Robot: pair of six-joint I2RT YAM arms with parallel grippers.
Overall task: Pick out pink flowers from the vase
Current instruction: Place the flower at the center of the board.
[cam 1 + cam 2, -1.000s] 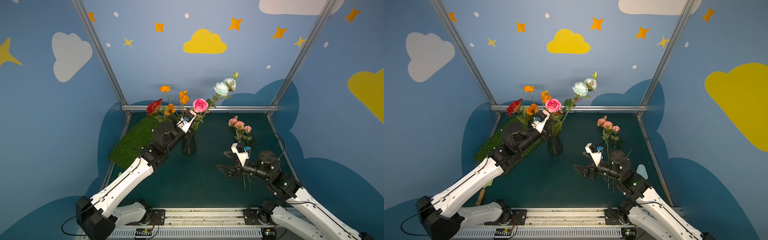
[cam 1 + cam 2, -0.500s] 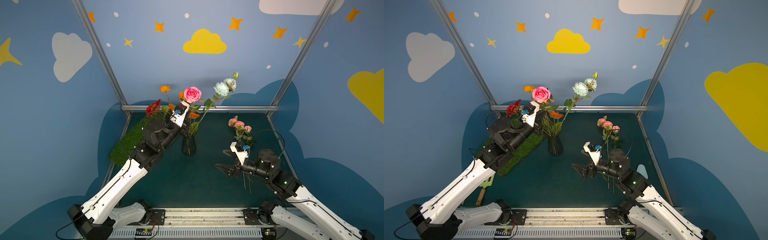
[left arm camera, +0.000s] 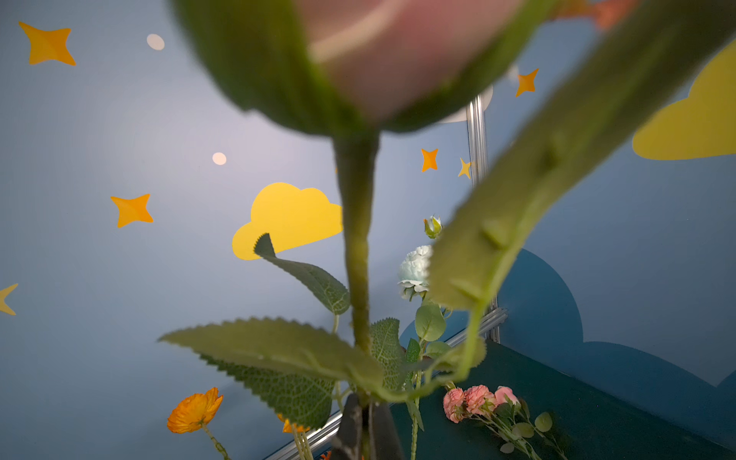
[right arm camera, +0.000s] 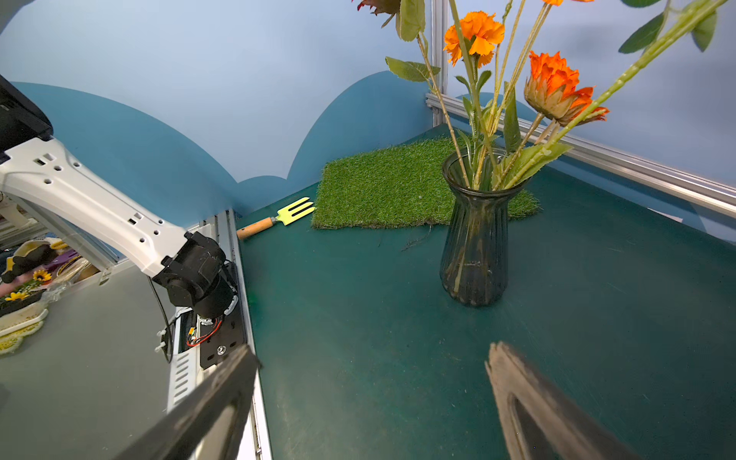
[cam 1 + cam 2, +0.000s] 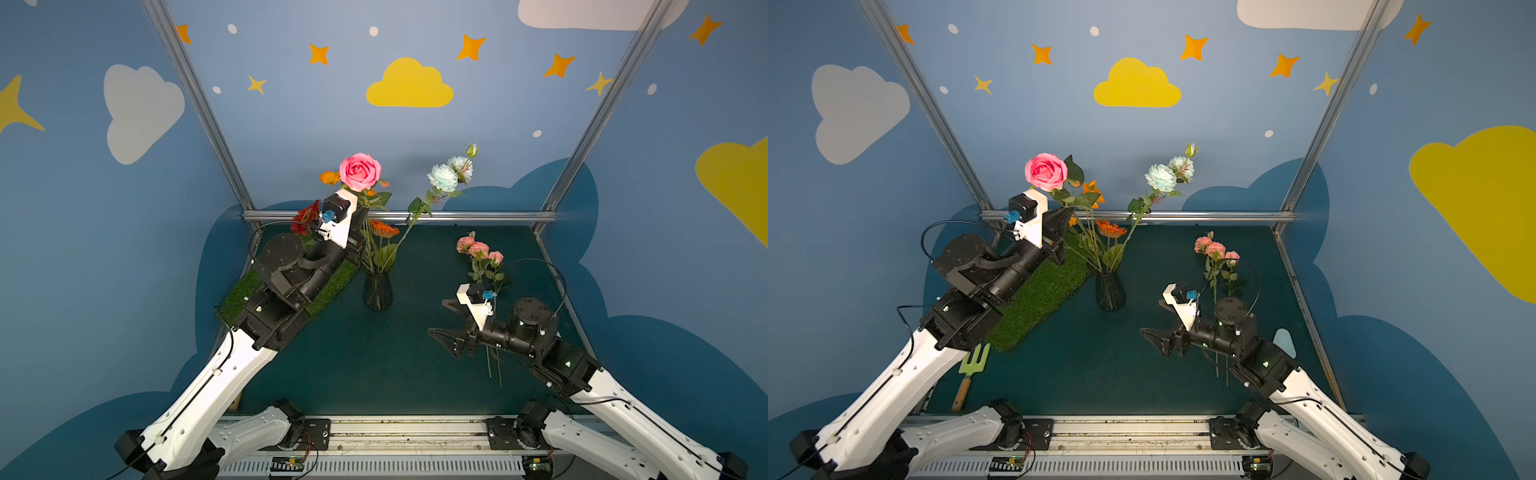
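OK, left gripper (image 3: pixel 363 422) clamped on hot-pink rose (image 5: pixel 360 171) stem, right gripper (image 5: pixel 436 316) wide open, empty. Lift straight up so stem clears vase (image 5: pixel 377 291) without snagging orange flowers (image 5: pixel 384 228).

The vase (image 4: pixel 474 247) was dark, ribbed, glossy see-through glass. Higher than the vase, the pink rose (image 5: pixel 360 171) had matt, cloth-like petals. Beside the vase the grass mat (image 4: pixel 390 187) looked rough and bristly, and the tabletop (image 4: pixel 358 338) under the vase was matt green. Farther from the vase, the garden fork (image 4: pixel 275 221) had a bare wooden handle and smooth lime prongs.
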